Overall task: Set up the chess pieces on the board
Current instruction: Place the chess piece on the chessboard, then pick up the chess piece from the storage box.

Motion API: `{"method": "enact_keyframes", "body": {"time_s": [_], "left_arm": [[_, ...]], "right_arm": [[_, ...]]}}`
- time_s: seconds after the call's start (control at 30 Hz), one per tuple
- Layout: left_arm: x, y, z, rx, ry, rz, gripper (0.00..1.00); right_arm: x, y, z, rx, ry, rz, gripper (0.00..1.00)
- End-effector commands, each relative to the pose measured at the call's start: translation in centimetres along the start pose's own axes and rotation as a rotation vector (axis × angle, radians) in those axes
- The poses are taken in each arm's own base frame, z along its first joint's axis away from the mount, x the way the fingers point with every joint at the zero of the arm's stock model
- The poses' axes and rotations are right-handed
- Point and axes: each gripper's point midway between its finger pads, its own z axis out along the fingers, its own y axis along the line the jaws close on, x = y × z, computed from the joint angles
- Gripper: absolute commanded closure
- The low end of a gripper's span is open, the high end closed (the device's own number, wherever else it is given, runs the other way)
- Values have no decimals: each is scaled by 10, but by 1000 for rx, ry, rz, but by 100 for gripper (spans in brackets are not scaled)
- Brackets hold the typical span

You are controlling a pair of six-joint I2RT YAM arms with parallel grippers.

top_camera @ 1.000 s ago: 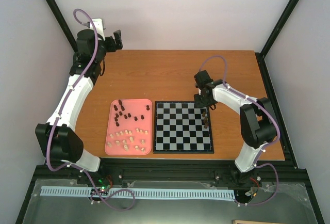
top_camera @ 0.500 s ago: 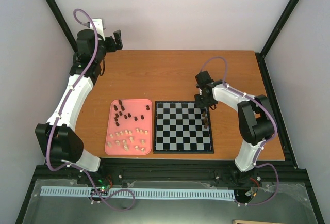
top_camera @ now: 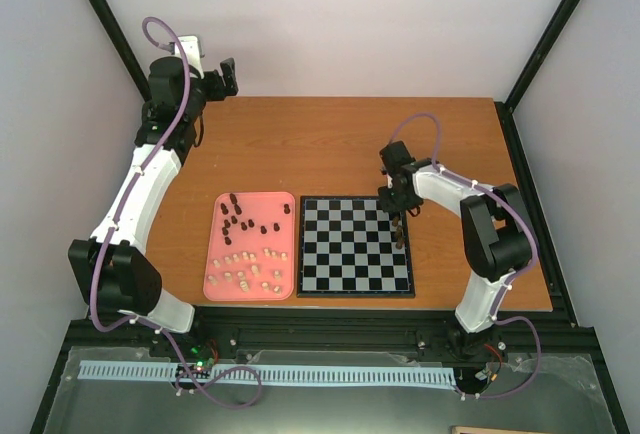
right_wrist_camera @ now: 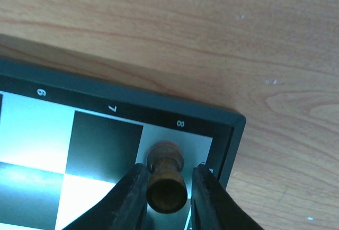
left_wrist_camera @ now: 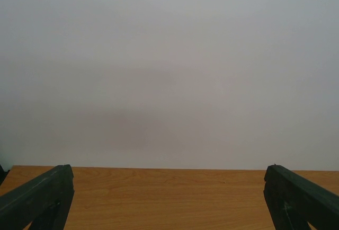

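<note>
Little has changed since a second ago: my right arm only shifted slightly over the far right corner of the board (top_camera: pixel 350 254), and my left claw (top_camera: pixel 228 74) stayed raised, wide open and empty. My right claw (right_wrist_camera: pixel 167 195) stands narrowly around a dark brown chess piece (right_wrist_camera: pixel 166 179), upright on the corner square; whether it still presses it, I cannot tell. The border reads 6, 7, 8. A few other dark pieces stand along the board's right edge; the rest lie on the pink tray (top_camera: pixel 215 219).

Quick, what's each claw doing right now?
Left gripper: open, empty.
Right gripper: jaws on either side of a dark piece standing on the board corner; whether it grips cannot be told.
</note>
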Motion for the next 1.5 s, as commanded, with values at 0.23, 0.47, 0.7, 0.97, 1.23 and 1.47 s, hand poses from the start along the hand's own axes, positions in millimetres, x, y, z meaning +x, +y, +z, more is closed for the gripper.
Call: {"method": "enact_keyframes", "body": {"time_s": [0.23, 0.47, 0.7, 0.97, 1.23, 1.47], "left_arm": [[-22, -6, -3, 17, -56, 2, 0], [-23, -6, -3, 20, -58, 1, 0], [-23, -8, -5, 27, -60, -1, 0], [-24, -7, -6, 23, -63, 1, 0], [-22, -7, -4, 27, -60, -2, 0], [-20, -7, -2, 29, -55, -2, 0]], "right_arm": [[-16, 3, -37, -54, -110, -6, 57], [-51, 18, -72, -106, -217, -40, 56], [-79, 121, -84, -214, -260, -242, 56], [-76, 219, -51, -305, -200, -411, 57], [-66, 266, -41, -356, -175, -512, 57], [-62, 284, -37, -382, -160, -548, 57]]}}
